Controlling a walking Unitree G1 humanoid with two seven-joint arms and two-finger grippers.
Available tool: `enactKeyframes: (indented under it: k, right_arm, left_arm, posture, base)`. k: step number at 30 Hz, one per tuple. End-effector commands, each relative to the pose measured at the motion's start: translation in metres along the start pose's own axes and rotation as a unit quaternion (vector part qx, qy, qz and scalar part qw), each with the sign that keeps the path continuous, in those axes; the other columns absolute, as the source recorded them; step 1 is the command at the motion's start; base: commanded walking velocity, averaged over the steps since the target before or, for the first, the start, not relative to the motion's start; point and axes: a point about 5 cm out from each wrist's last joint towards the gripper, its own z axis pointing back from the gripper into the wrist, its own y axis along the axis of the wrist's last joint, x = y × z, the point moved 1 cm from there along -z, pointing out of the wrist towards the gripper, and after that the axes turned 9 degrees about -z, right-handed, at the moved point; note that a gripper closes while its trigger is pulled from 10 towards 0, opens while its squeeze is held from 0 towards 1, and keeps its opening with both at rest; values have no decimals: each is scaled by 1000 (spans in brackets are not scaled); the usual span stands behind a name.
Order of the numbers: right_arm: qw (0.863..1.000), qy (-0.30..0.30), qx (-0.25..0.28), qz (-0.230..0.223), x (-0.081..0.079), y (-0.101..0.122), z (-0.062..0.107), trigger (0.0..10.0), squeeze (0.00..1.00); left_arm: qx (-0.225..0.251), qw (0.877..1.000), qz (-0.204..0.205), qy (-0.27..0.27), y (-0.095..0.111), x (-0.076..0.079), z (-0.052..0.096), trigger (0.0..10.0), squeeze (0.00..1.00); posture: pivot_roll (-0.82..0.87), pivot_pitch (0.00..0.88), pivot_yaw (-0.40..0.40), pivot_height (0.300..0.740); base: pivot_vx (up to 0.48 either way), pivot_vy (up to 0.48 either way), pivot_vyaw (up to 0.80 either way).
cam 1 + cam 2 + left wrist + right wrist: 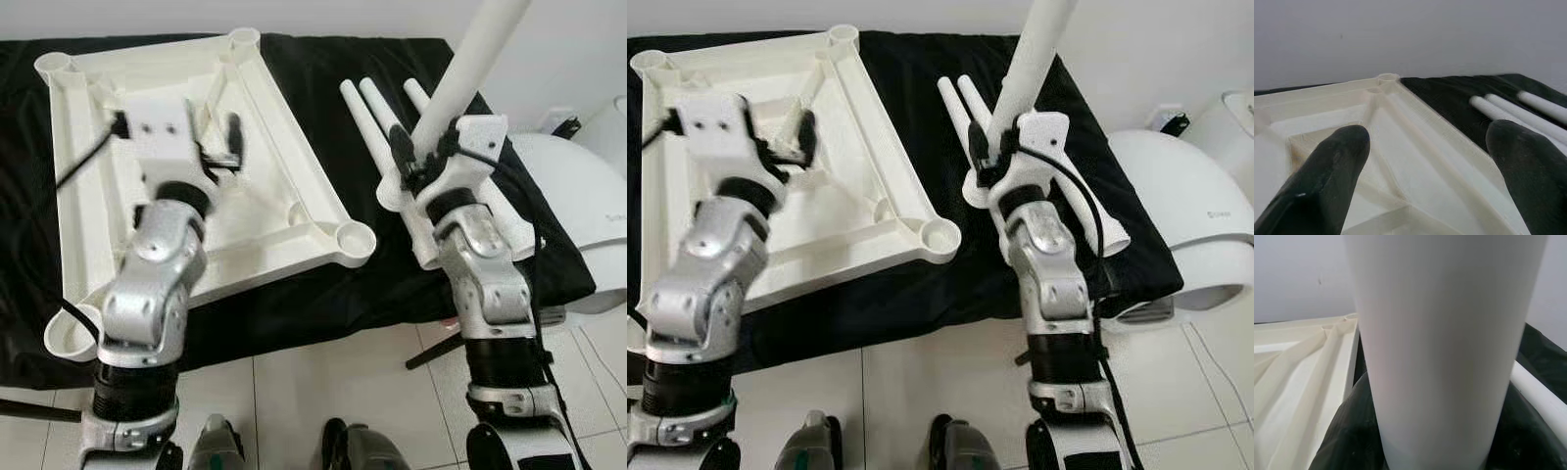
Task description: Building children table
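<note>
Overhead, the left hand (217,137) hangs above the upturned white tabletop (274,186), its two black fingers (1327,166) spread wide with nothing between them; the silver left arm reaches up from seven o'clock, wrist bent toward the panel's middle. At about three o'clock the right hand (423,155) is clamped around a white table leg (470,59), holding it raised and tilted so its free end points toward one o'clock, up past the top edge of the head view. In the right wrist view the leg (1444,347) runs straight out between the fingers. The right arm rises from five o'clock, elbow tucked in.

Three more white legs (367,122) lie side by side on the black cloth (323,88), just beside the tabletop's right edge, partly under the right wrist. The tabletop lies ribbed side up, a round socket (353,238) at its near right corner. The cloth covers a low surface against a pale wall. White floor tiles (323,392) show at six o'clock, and a rounded white appliance (578,196) stands at three o'clock.
</note>
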Motion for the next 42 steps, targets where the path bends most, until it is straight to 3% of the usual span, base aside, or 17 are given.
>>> enactKeyframes:
  k: [1, 3, 6, 9, 11, 17, 18, 22, 32, 42]
  right_arm:
    - [999, 23, 21, 10, -3, 7, 4, 10000, 0]
    - [998, 57, 38, -2, -5, 13, 8, 10000, 0]
    - [996, 72, 49, 0, -5, 17, 9, 10000, 0]
    - [992, 100, 70, 18, -3, 27, 6, 10000, 0]
    - [992, 100, 70, 18, -3, 27, 6, 10000, 0]
    - [989, 115, 82, 28, 2, 35, 3, 10000, 0]
    - [989, 118, 85, 34, 3, 37, 2, 10000, 0]
    - [989, 118, 87, 36, 5, 39, 0, 10000, 0]
    - [988, 118, 93, 41, 9, 41, -2, 10000, 0]
    - [987, 132, 87, 26, 0, 36, 2, 10000, 0]
  left_arm:
    - [22, 999, -16, -40, 5, 9, 5, 10000, 0]
    - [39, 993, -19, -107, 6, 19, 10, 10000, 0]
    - [48, 989, -20, -139, 7, 24, 12, 10000, 0]
    - [41, 969, -35, -242, -9, 41, 22, 10000, 0]
    - [41, 969, -35, -242, -9, 41, 22, 10000, 0]
    - [38, 952, -41, -300, -16, 48, 30, 10000, 0]
    - [31, 944, -46, -324, -21, 52, 34, 10000, 0]
    - [14, 931, -66, -359, -33, 55, 42, 10000, 0]
    - [-11, 912, -109, -395, -52, 60, 45, 10000, 0]
    - [-36, 898, -134, -418, -72, 67, 45, 10000, 0]
  posture:
    - [47, 176, -45, 740]
    - [51, 181, -46, 740]
    - [51, 183, -44, 740]
    - [61, 186, -45, 740]
    - [61, 186, -45, 740]
    - [62, 190, -41, 740]
    - [64, 192, -41, 740]
    - [67, 192, -44, 740]
    - [71, 190, -45, 740]
    - [70, 197, -40, 740]
  base:
    - [0, 0, 0]
    - [0, 0, 0]
    - [0, 0, 0]
    - [0, 0, 0]
    - [0, 0, 0]
    - [0, 0, 0]
    - [0, 0, 0]
    - [0, 0, 0]
    - [0, 0, 0]
    - [0, 0, 0]
